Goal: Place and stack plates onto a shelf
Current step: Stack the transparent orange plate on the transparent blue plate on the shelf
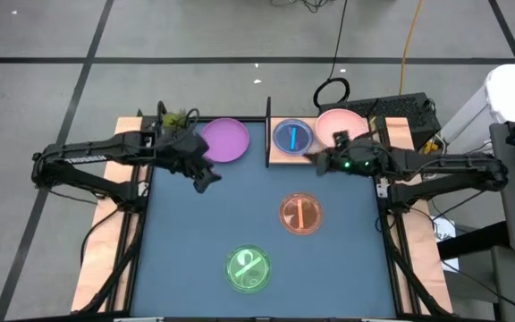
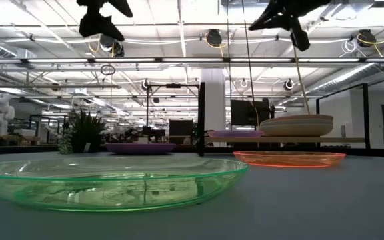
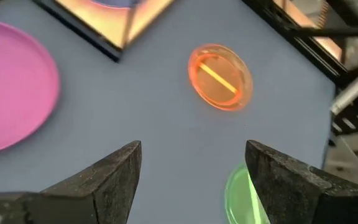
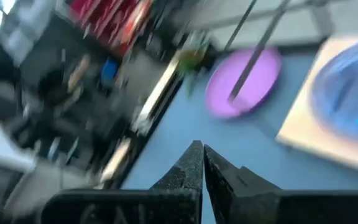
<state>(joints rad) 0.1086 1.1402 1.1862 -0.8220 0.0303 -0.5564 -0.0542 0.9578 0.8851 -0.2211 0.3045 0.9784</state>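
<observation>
Left gripper agape beside purple plate; right gripper pinched empty at shelf edge.

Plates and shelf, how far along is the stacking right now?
Partly done. On the shelf sit a blue-tinted plate and a pink plate. Nothing is in hand: the left end effector is open above the table, and the right end effector is shut and empty at the shelf's edge. Left on the table: purple plate, orange plate, green plate.
</observation>
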